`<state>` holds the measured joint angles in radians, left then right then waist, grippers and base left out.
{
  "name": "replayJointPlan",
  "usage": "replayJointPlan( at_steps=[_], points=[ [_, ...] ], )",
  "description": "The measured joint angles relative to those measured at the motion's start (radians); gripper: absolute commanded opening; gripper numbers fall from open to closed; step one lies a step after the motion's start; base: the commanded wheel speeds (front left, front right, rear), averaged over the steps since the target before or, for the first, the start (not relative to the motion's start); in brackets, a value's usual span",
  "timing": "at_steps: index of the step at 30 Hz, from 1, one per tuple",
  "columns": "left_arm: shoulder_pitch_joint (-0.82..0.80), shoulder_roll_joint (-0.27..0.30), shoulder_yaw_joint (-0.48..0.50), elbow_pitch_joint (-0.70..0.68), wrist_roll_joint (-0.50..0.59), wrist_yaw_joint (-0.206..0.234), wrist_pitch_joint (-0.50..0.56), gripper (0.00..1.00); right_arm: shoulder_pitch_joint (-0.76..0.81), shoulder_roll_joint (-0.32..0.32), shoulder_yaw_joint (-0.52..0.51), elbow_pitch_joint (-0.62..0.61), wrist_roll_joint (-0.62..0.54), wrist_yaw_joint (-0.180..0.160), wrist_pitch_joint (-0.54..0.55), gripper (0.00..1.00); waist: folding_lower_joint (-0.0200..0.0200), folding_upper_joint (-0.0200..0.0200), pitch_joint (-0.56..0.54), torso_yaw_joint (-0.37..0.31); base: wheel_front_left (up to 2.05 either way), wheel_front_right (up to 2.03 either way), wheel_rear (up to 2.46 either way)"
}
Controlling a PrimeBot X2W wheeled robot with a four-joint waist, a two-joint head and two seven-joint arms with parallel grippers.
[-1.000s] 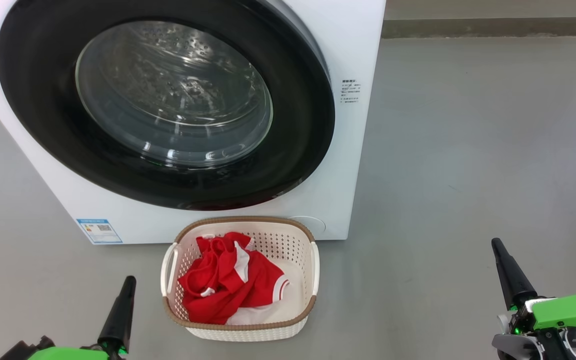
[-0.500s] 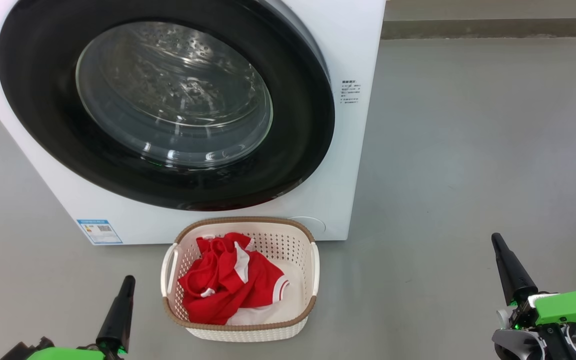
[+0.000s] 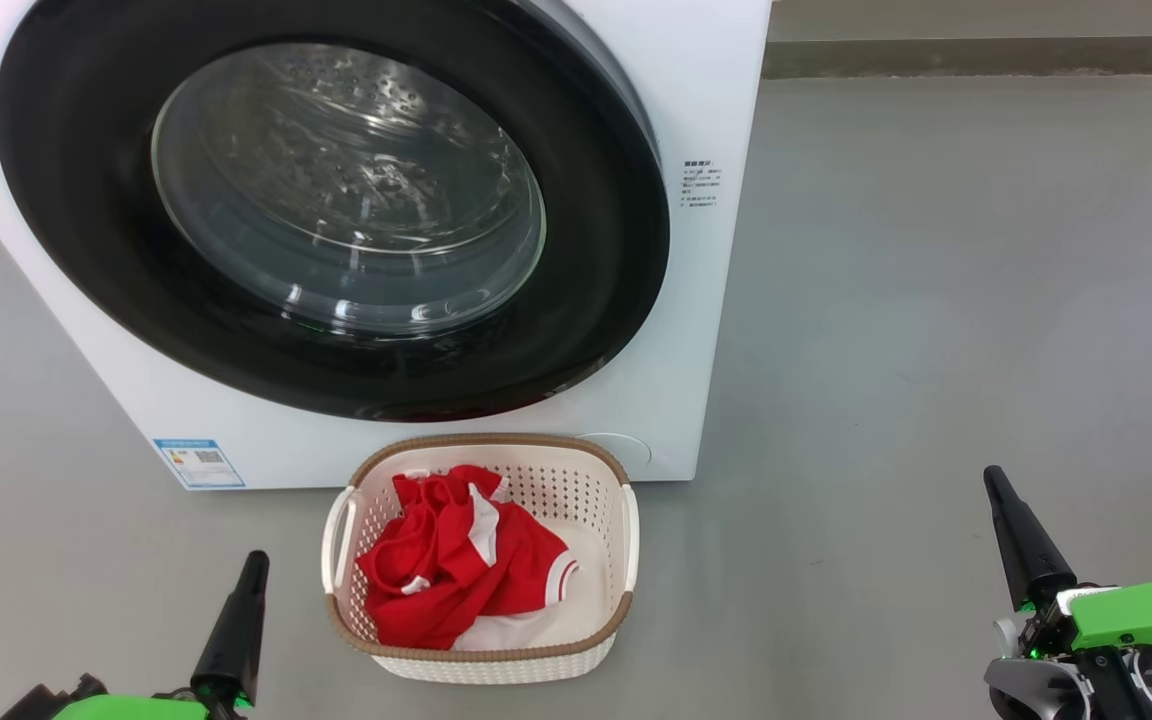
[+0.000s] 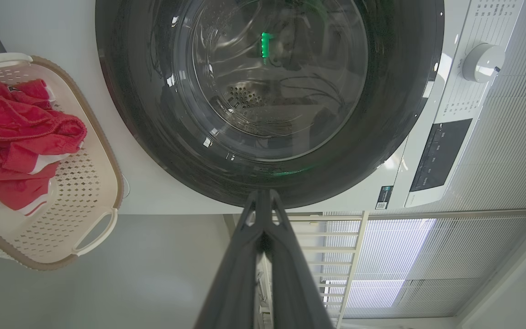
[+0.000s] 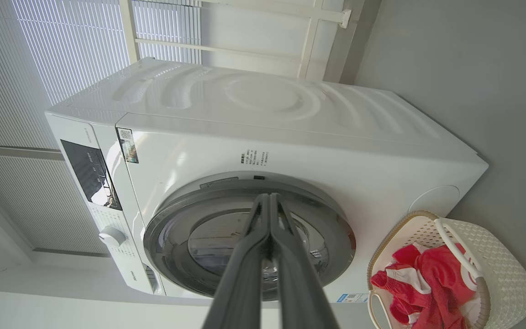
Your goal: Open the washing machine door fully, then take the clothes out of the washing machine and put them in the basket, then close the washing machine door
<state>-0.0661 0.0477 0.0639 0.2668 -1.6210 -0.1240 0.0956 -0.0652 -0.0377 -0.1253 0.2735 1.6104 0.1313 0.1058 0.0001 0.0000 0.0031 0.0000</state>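
Washing machine (image 3: pixel 701 300) bears illegible blue label (image 3: pixel 198 461); left gripper (image 3: pixel 254 568) and right gripper (image 3: pixel 996 490) both closed.

You get bright, even daylight from the blinds (image 5: pixel 85 41), glare streaks on the washing machine door (image 3: pixel 346 190) glass, soft shadows, wrist views bent at edges.

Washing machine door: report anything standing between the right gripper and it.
Nothing visible does. Bare grey floor lies between the shut right gripper and the washing machine door; the basket holding the clothes sits off to the gripper's left.
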Motion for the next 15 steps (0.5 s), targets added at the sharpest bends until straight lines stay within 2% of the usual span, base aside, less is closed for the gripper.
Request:
replayJointPlan(
  at_steps=[15],
  points=[
    [0.000, -0.001, 0.003, 0.000, 0.000, 0.000, 0.001, 0.00, 0.000, 0.000, -0.001, 0.000, 0.000, 0.000, 0.000, 0.00, -0.0001, 0.0000, 0.000, 0.000, 0.00, 0.00, 0.00]
  ],
)
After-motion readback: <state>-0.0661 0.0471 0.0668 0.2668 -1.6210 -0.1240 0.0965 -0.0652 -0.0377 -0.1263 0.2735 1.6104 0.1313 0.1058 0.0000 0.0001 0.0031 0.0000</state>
